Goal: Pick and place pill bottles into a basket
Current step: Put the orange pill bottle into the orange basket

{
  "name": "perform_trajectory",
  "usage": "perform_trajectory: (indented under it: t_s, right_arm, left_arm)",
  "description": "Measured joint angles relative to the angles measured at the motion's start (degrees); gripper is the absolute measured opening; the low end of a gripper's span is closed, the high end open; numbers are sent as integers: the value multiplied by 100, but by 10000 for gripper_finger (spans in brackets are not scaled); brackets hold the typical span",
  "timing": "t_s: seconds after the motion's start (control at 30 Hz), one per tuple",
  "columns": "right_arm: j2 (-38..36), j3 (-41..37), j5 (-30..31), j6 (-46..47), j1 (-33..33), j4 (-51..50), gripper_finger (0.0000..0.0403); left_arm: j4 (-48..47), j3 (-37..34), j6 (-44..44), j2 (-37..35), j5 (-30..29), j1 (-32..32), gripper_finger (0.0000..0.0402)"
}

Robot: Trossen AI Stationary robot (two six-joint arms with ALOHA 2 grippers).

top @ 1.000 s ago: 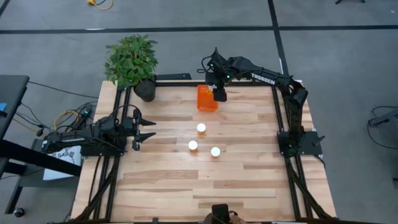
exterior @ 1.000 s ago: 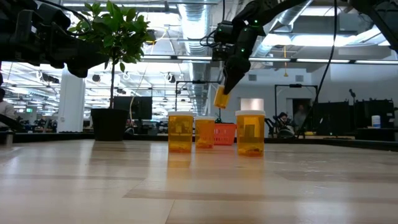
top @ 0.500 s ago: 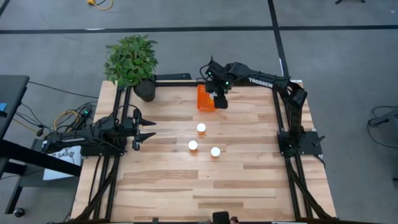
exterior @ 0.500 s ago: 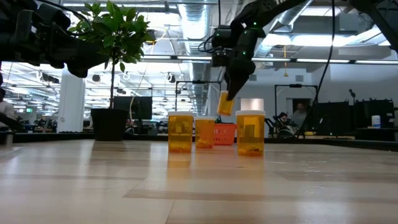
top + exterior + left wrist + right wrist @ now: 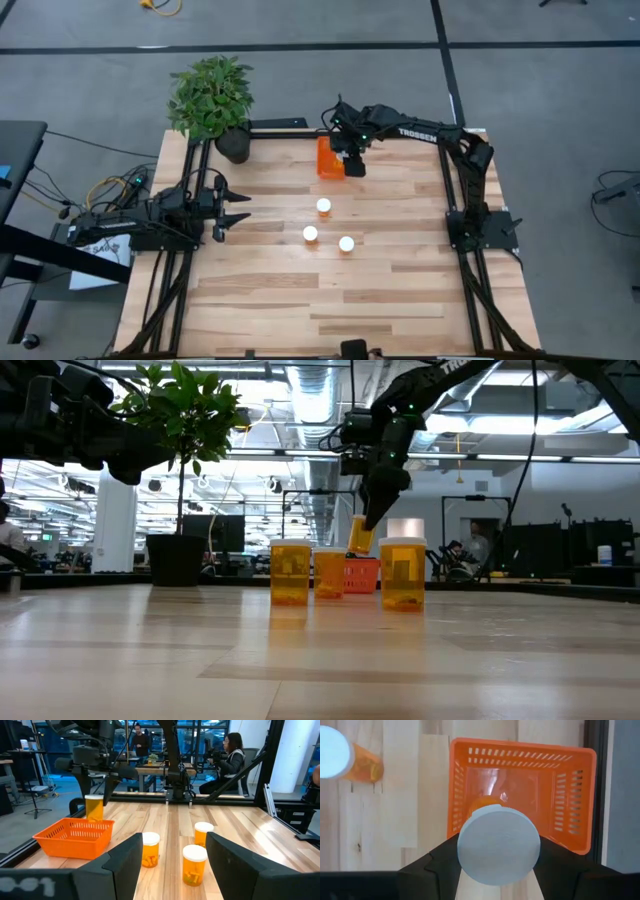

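My right gripper [image 5: 352, 162] hangs over the orange basket [image 5: 328, 158] at the table's far side, shut on one pill bottle [image 5: 360, 535] with a white cap [image 5: 498, 844] and an amber body. Three more pill bottles [image 5: 323, 206] [image 5: 311, 233] [image 5: 346, 243] stand upright on their bases on the wood near the table's middle. My left gripper [image 5: 237, 207] waits open at the table's left edge, pointing level toward them. My right gripper pinches the bottle at its cap end [image 5: 94, 797] between its two fingers [image 5: 437, 857], one on either side of the cap. The fingers come from above, slanting steeply down. The bottle hangs below them, slightly tilted, lifted clear just over the basket's rim [image 5: 95, 821].
A potted plant [image 5: 212, 100] stands at the far left corner, left of the basket. The black frame rail [image 5: 300, 133] runs along the far edge behind the basket. Bare wood covers the near half of the table [image 5: 330, 300].
My right gripper has sunk toward the basket, carrying the bottle down with it; the bottle stays held and nearly upright. The three standing bottles and my left arm have kept still.
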Motion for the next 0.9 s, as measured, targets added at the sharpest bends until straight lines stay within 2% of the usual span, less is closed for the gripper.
perform_trajectory:
  t_s: [0.23,0.5,0.9]
  right_arm:
    - [33,3,-16,-2,-119,180,204]
    - [514,13,2,-48,-200,221,206]
    - [984,43,-16,-179,15,126,206]
  left_arm:
    - [1,0,0,2,-2,-2,209]
    - [2,0,0,1,-5,-2,209]
    - [-13,0,0,0,-138,-2,209]
